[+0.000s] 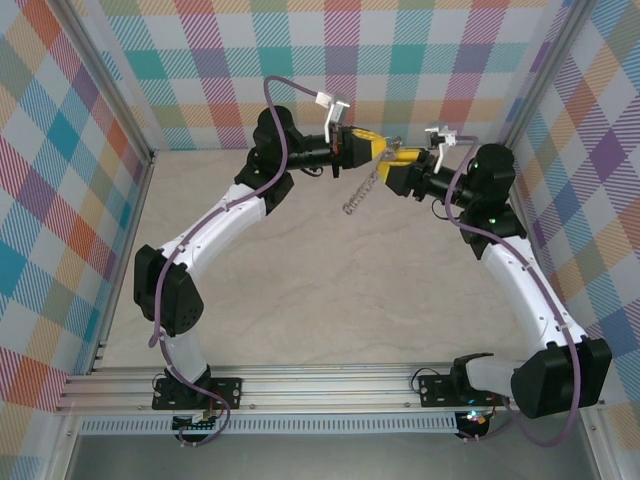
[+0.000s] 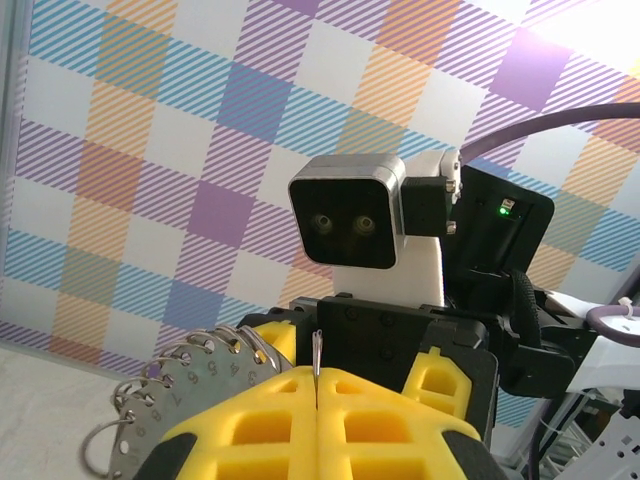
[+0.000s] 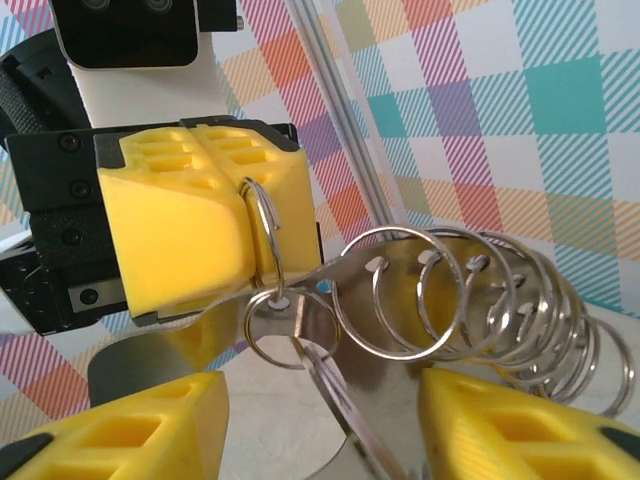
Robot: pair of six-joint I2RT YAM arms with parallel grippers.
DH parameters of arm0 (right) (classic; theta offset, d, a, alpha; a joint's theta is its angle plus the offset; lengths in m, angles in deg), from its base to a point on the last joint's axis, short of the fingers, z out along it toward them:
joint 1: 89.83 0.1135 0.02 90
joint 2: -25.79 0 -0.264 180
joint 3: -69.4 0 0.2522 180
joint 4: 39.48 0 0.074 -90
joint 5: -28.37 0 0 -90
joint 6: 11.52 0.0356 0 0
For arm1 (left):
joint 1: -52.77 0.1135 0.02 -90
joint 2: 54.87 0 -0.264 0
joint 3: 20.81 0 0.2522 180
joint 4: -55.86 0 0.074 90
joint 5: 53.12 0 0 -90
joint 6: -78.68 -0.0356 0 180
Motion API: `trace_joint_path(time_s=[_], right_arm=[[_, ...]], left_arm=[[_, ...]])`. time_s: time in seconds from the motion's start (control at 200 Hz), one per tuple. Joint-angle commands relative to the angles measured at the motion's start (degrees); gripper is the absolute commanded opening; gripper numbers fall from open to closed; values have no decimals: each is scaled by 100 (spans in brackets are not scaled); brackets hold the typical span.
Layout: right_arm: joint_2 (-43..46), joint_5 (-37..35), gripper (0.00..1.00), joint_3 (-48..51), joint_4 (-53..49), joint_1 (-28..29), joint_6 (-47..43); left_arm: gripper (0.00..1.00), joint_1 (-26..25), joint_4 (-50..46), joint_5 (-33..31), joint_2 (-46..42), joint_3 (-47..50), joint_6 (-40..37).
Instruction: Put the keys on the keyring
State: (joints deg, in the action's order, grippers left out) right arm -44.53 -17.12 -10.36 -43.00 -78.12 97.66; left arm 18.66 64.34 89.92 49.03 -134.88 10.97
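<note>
Left tool (image 2: pixel 317 390) holds keyring (image 2: pixel 200 385) in mid-air.
Clamped tight on one wire loop at its tips; right tool (image 3: pixel 322 415) half-wide, straddling the keyring just beyond the left tool's tips, facing it.

The left pincer (image 1: pixel 378 149) and right pincer (image 1: pixel 392 160) meet above the table (image 1: pixel 300 300), the keyring (image 1: pixel 361 191) dangling beneath them

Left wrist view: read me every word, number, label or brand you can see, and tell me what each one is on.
Faint stamped marks, seemingly digits, beside the holes of the keyring: too small and blurred to read.
On the wrist camera housing and the checked backdrop: no words, brands or signs.
</note>
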Motion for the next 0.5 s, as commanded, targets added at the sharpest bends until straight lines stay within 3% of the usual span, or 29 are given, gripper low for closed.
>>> trace_joint_path(time_s=[0.0,0.235,0.495], right_arm=[[-39,21,42,-177,39,77,-177],[-43,63,0,-203,-39,102,-206],[-136,146,0,-303,-82,190,-187]], left_arm=[[0,-70,429,102,-24,29,110],[0,-69,577,32,-58,108,180],[0,-70,742,-8,-73,170,272]])
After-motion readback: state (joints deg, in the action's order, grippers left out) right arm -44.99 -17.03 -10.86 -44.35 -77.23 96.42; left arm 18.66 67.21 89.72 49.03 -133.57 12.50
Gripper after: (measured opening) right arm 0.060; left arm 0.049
